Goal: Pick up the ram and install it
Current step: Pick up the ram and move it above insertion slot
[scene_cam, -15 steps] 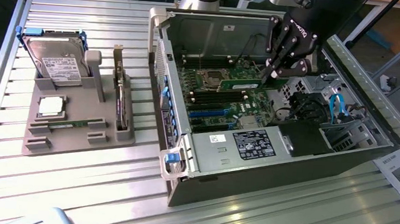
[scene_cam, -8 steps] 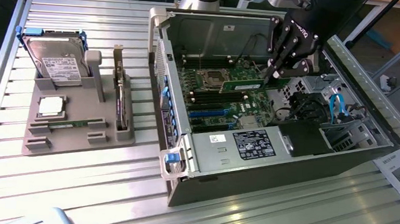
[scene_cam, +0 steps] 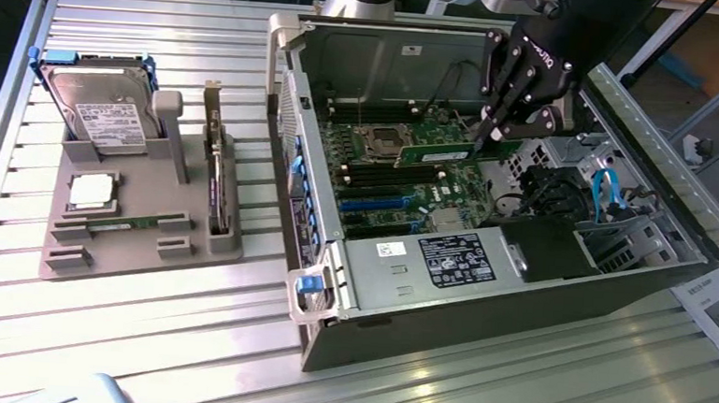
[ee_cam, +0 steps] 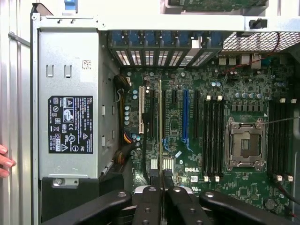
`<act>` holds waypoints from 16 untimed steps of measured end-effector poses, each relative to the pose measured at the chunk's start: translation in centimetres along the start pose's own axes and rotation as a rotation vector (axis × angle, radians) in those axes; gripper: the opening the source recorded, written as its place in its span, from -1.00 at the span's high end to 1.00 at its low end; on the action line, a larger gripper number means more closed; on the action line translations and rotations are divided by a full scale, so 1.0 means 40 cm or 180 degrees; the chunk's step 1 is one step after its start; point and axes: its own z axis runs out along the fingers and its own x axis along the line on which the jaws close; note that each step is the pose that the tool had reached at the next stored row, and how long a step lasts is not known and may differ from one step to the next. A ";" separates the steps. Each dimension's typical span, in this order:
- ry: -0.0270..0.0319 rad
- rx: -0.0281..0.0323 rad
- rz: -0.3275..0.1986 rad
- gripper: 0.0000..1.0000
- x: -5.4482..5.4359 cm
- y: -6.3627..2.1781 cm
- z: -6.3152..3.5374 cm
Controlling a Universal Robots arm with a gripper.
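My gripper (scene_cam: 491, 137) is clenched on the ram (scene_cam: 441, 154), edge-down over the motherboard (scene_cam: 393, 180) in the open case (scene_cam: 478, 312). It looks unseated, though I can't be sure.

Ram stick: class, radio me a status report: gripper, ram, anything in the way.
Gripper shut on ram. Ram held over motherboard inside open case. Nothing seen between ram and board; a person's fingers at the case's outer side.

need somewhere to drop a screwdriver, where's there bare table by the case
Bare slatted table at the exterior view's lower left, bordered by the grey holder and the case; another patch on the holder's far side. It is crowded inside the case, where the gripper holds the ram over the motherboard.
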 end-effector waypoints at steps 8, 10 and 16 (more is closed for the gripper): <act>-0.0001 -0.0027 0.0012 0.76 0.000 -0.001 0.000; -0.0002 -0.0027 0.0012 0.76 -0.002 -0.001 0.000; -0.0001 -0.0027 0.0013 0.76 -0.018 -0.003 0.002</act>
